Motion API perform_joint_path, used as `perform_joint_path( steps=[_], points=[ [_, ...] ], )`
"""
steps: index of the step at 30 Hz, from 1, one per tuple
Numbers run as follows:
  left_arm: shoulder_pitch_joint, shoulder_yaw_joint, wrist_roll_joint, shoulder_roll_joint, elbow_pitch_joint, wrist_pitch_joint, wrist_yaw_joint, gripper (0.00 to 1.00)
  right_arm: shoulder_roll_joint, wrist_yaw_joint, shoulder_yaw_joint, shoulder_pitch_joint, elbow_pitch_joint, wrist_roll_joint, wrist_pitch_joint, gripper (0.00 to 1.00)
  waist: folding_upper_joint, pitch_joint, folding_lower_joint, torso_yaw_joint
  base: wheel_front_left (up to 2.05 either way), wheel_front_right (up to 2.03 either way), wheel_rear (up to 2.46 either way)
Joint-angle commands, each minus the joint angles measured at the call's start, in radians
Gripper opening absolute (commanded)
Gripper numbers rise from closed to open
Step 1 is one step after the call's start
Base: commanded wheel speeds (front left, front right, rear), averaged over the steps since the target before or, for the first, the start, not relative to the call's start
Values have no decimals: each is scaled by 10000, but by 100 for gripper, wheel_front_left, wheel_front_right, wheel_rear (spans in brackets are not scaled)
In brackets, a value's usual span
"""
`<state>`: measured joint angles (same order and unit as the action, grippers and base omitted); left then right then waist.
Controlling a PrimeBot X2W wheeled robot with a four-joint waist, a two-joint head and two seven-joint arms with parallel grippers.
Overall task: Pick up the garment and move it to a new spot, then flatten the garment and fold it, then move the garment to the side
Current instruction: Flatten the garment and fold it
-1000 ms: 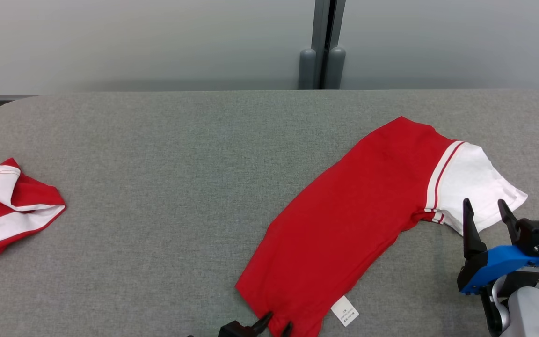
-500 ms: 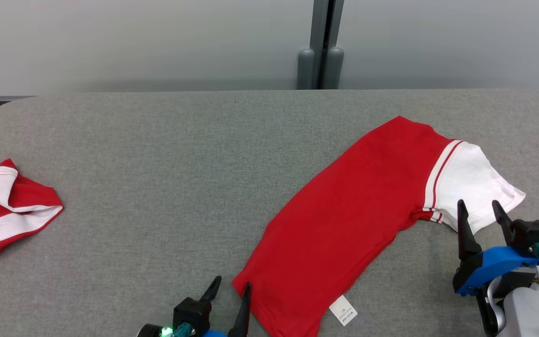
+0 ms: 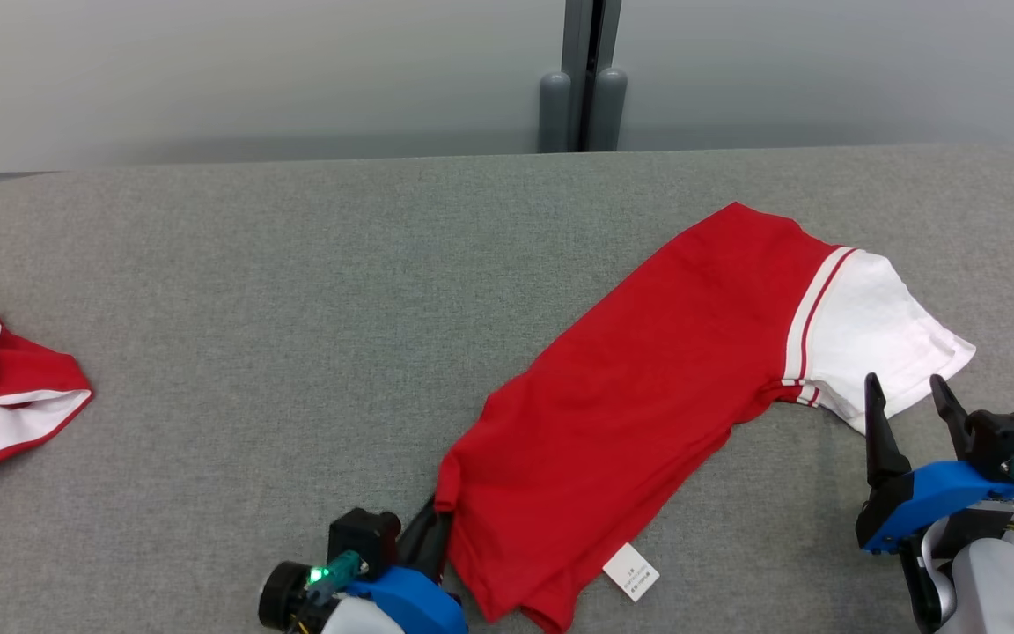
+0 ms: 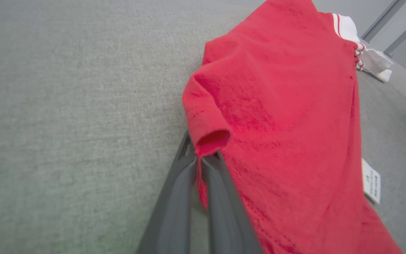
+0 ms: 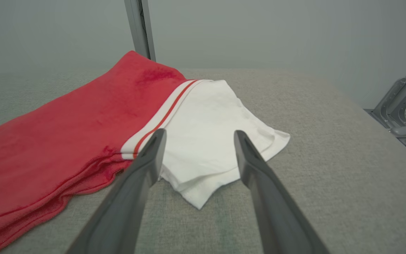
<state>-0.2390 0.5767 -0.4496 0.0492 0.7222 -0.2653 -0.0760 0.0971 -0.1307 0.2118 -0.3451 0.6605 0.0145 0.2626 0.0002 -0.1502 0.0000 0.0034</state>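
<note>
Pinching garment (image 3: 648,396) hem corner in my clamped left jaws for folding; right jaws wide, empty, beside sleeve (image 5: 210,148).

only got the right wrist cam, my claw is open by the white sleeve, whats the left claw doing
Observer: The left claw is shut on the red T-shirt, pinching the hem corner at the end opposite the sleeve.
Operator: ok anything else out there i cant see
Observer: A second red and white garment lies crumpled at the left edge of the grey table, well apart from the T-shirt.
Operator: any tag showing on ours
Observer: Yes, a white care label sticks out at the hem, to the right of the left claw in the head view.
</note>
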Motion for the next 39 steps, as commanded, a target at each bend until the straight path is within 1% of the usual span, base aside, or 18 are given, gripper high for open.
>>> perform_joint_path(
  steps=[1, 3, 4, 5, 8, 13, 19, 20, 21, 22, 27, 31, 34, 39],
  points=[
    [-356, -409, 273, 74, -113, 15, 201, 0, 2, -1, 50, 24, -37, -96, 32, 100, -2, -3, 0, 2, 0, 0, 0],
    [-540, -833, 572, 313, -257, 13, 370, 0, -31, -1, 65, 79, -41, -90, 32, 100, -2, 3, 0, -12, 0, 0, 0],
    [-640, -1047, 673, 430, -315, 13, 397, 0, -54, -1, 78, 99, -23, -95, 32, 100, -2, 5, 0, -29, 0, 0, 0],
    [-640, -1047, 673, 430, -315, 13, 397, 0, -54, -1, 78, 99, -23, -95, 32, 100, -2, 5, 0, -29, 0, 0, 0],
    [-1022, -1669, 980, 809, -445, 7, 504, 0, -107, -1, 30, 111, -16, -99, 32, 100, -2, -23, 0, -117, 0, 0, 0],
    [-1673, -2533, 1358, 1366, -416, 7, 542, 0, -176, -1, -130, -17, -37, -154, 31, 100, -2, -158, 0, -339, 0, 0, 0],
    [-2260, -3287, 1757, 1574, -486, 7, 654, 0, -210, -1, -397, -153, 23, -235, 31, 100, -2, -335, 0, -486, 0, 0, 0],
    [-2264, -3392, 1785, 1531, -457, 7, 690, 18, -213, -1, -484, -182, 52, -269, 31, 100, -2, -371, 0, -476, 0, 0, 0],
    [-2275, -3508, 1825, 1451, -413, 7, 700, 50, -202, -1, -586, -210, 88, -270, 31, 100, -2, -402, 0, -464, 0, 0, 0],
    [-2263, -3597, 1876, 1373, -334, 7, 730, 100, -192, -1, -672, -233, 141, -283, 31, 100, -2, -439, 0, -447, 0, 0, 0],
    [-1845, -4032, 2040, 858, -424, 7, 861, 100, -130, -1, -1039, -469, 539, -358, 31, 100, -2, -629, 0, -220, 0, 0, 0],
    [-1369, -4289, 2151, 487, -653, 7, 740, 100, -55, -1, -1184, -669, 935, -404, 31, 100, -2, -799, 0, 52, 0, 0, 0],
    [-1024, -4404, 2221, 245, -787, 7, 669, 100, 25, -1, -1071, -757, 1309, -282, 31, 100, -2, -884, 0, 232, 0, 0, 0],
    [-677, -4553, 2355, 92, -1080, 7, 603, 100, 52, -1, -719, -886, 1820, -140, 16, 100, -2, -965, 0, 389, 0, 0, 0]
  ],
)
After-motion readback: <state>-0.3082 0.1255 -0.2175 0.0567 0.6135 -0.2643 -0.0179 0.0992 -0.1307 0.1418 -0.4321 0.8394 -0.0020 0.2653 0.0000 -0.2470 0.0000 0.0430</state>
